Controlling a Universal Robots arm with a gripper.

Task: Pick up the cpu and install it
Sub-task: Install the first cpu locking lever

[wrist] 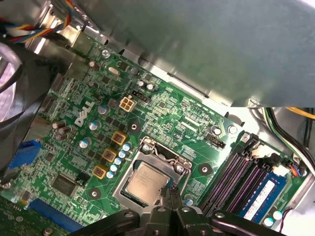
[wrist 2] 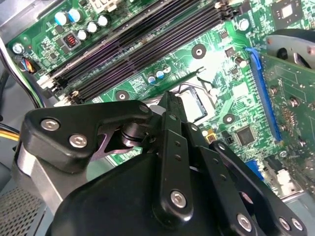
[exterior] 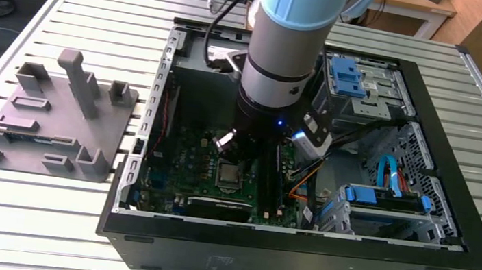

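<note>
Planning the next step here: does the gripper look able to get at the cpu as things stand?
Probably yes. The cpu sits in its socket on the motherboard with its top bare, and the gripper hangs at its edge with nothing between them.

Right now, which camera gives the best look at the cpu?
The first wrist view: the cpu lies face-up in its socket, mostly unobstructed. The exterior view shows it small below the arm; the second wrist view shows a corner behind the gripper.

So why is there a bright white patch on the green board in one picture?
In the second wrist view, glare washes out the motherboard near the socket; the tool close to the lens looks dark. In the first wrist view, the cpu is evenly lit.
</note>
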